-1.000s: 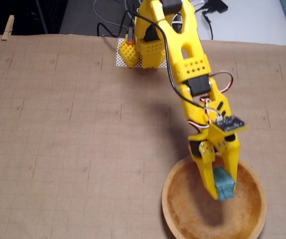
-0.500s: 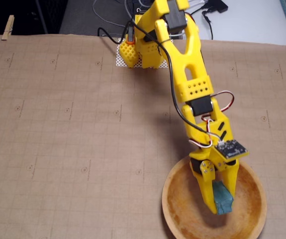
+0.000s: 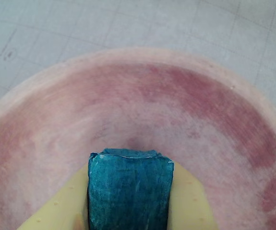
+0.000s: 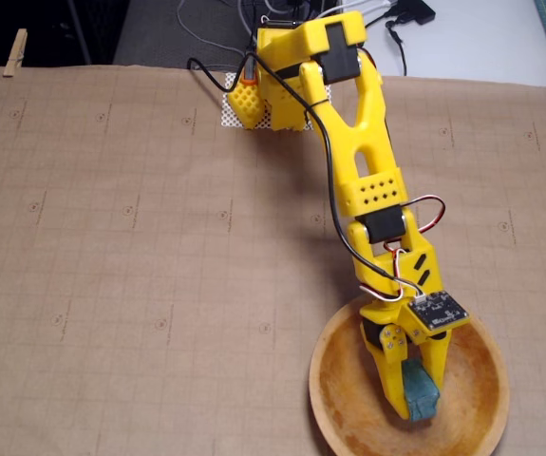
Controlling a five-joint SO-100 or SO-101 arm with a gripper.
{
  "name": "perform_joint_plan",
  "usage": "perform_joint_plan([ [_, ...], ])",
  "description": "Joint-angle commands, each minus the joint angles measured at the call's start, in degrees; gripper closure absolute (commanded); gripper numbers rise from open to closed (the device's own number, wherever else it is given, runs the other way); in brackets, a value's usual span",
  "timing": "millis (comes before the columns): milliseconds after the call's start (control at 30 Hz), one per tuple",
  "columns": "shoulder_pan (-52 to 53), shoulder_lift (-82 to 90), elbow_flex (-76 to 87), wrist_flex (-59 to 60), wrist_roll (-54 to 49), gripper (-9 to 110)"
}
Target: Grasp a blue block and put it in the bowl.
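Observation:
The blue block (image 3: 129,189) is a teal cuboid held between my yellow gripper's fingers (image 3: 189,201), filling the bottom middle of the wrist view. Below it lies the inside of the wooden bowl (image 3: 142,103), which looks pinkish here. In the fixed view my gripper (image 4: 417,397) reaches down into the bowl (image 4: 344,385) at the bottom right, shut on the blue block (image 4: 422,391), which sits over the bowl's middle. Whether the block touches the bowl's floor cannot be told.
The yellow arm (image 4: 363,171) stretches from its base (image 4: 282,71) at the top middle to the bowl. A brown gridded mat (image 4: 111,266) covers the table. Cables (image 4: 396,24) lie behind the base. Clothespins (image 4: 13,52) clip the mat's far edge.

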Motion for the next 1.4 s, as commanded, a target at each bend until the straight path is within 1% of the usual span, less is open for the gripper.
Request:
perform_joint_plan([
  [0,0.3,2.1,-4.2,-1.7,-0.4,92],
  [267,0.3,2.6,-4.2,-1.7,-0.4,68],
  [433,0.2,2.8,-4.2,-1.7,-0.4,59],
  [567,0.2,3.7,-4.1,-1.7,-0.4,57],
  [700,0.2,9.1,-1.7,-0.8,-0.5,56],
  [1167,0.5,39.1,19.4,-0.8,-0.5,56],
  [1367,3.8,51.2,29.0,-0.8,-0.6,56],
])
